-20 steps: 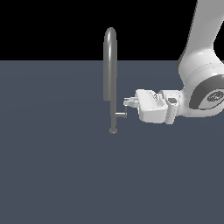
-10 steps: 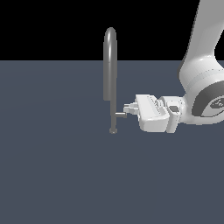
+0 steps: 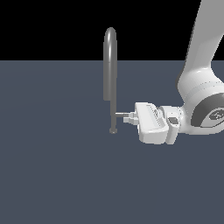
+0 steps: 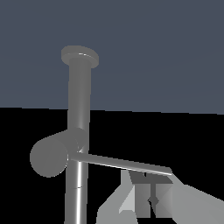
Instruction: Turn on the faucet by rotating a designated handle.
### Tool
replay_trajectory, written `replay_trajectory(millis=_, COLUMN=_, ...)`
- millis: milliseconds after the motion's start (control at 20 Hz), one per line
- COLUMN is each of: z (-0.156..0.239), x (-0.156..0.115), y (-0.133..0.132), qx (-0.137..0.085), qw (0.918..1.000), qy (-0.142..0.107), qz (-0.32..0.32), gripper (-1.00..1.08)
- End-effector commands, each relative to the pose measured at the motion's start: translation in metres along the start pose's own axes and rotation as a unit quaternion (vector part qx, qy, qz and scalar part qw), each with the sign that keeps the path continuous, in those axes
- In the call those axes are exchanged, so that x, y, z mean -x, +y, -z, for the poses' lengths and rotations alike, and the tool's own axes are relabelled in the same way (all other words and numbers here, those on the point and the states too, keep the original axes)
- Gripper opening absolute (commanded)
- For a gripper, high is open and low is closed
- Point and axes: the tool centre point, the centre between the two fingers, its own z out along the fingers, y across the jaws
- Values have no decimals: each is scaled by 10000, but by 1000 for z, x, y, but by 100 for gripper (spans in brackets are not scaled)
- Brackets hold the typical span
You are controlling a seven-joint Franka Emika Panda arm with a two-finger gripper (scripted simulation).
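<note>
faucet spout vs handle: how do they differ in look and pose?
The faucet spout is a thick tube standing upright and arching over at the top; the handle is a far thinner, shorter bar sticking out sideways from the stem, low down. In the exterior view the spout stands free, while the handle's tip meets the gripper. Both are plain grey metal on the same stem.

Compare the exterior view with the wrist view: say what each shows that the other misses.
Only the exterior view shows the white arm and the faucet's full arch above the grey floor. Only the wrist view shows the handle's slender bar running over the fingertips. Both show faucet, handle and the gripper at the handle.
</note>
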Motion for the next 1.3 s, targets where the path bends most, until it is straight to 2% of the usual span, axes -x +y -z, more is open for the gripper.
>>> replay_trajectory(millis=0, z=0, x=-19, y=6, qx=-7, qw=10000, qy=11, qz=-97, gripper=-100)
replay_trajectory(millis=200, z=0, x=-41, y=10, qx=-8, qw=9999, qy=15, qz=-162, gripper=-100)
replay_trajectory(millis=250, z=0, x=-41, y=10, qx=-8, qw=9999, qy=15, qz=-162, gripper=-100)
replay_trajectory(millis=300, z=0, x=-20, y=0, qx=8, qw=10000, qy=-16, qz=26, gripper=-100)
replay_trajectory(millis=850, z=0, x=-67, y=-7, qx=-7, qw=9999, qy=13, qz=-150, gripper=-100)
replay_trajectory(millis=900, z=0, x=-67, y=-7, qx=-7, qw=9999, qy=13, qz=-150, gripper=-100)
replay_trajectory(millis=950, z=0, x=-40, y=-17, qx=30, qw=10000, qy=-47, qz=76, gripper=-100)
replay_trajectory(millis=1250, z=0, x=-60, y=-26, qx=13, qw=10000, qy=-20, qz=-28, gripper=-100)
